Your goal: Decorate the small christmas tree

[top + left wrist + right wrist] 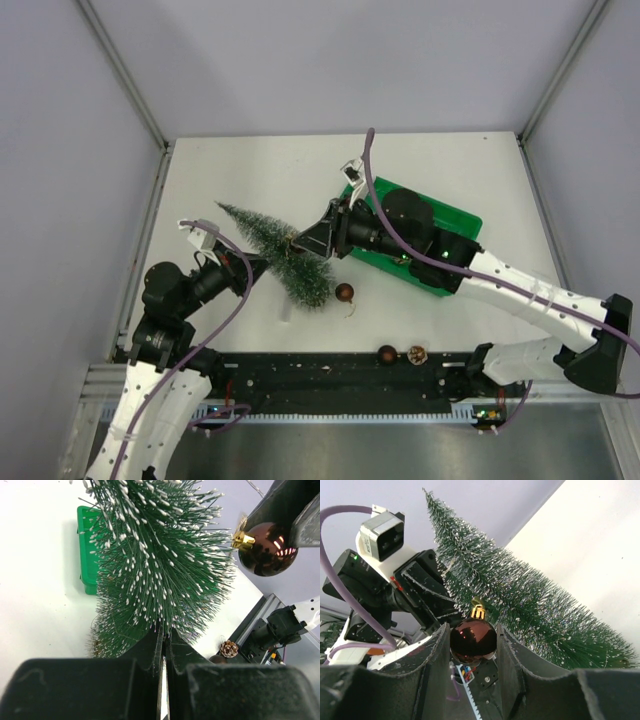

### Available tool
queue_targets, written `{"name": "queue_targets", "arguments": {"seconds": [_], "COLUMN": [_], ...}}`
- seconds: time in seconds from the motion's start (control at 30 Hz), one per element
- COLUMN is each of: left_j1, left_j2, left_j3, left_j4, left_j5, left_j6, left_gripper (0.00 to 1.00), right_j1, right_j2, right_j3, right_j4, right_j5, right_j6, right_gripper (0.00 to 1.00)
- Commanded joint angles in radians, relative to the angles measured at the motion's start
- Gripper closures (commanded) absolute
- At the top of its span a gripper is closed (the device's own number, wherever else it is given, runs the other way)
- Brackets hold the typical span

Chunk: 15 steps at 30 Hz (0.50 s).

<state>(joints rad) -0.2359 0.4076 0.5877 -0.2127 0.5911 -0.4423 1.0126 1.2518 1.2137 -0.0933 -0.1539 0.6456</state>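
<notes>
The small christmas tree [285,255] leans across the table's left half, its tip pointing to the back left. My left gripper [262,262] is shut on its lower bristles; in the left wrist view the jaws [163,630] are pinched together in the green branches [160,555]. My right gripper [472,627] is shut on a glossy brown bauble [472,639] with a gold cap, which it holds against the tree's side [520,600]. The left wrist view shows that bauble [267,547] at the upper right, just beside the bristles.
A green tray [455,215] lies at the back right under the right arm. A loose brown bauble [344,292] sits on the table near the tree's base. Another bauble [387,353] and a pine cone [417,354] rest by the front rail.
</notes>
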Motion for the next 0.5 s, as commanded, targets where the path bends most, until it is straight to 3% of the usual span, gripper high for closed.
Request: {"name": "queue_targets", "arguments": {"seconds": [0.0,0.47], "left_j1": [0.004,0.007], "left_j2": [-0.010,-0.021], "left_j3": [0.023,0.026], "left_j4": [0.045,0.038], "left_j5": [0.019,0.035], "left_j6": [0.008,0.011], "left_gripper": [1.00,1.00], "right_j1": [0.011,0.003], "right_j2": [-0.017,0.058], "right_j3": [0.061,0.125], "right_j4": [0.020,-0.005], "right_j5": [0.039,0.057], "right_j6": [-0.023,-0.057], "right_gripper": [0.82,0.83]}}
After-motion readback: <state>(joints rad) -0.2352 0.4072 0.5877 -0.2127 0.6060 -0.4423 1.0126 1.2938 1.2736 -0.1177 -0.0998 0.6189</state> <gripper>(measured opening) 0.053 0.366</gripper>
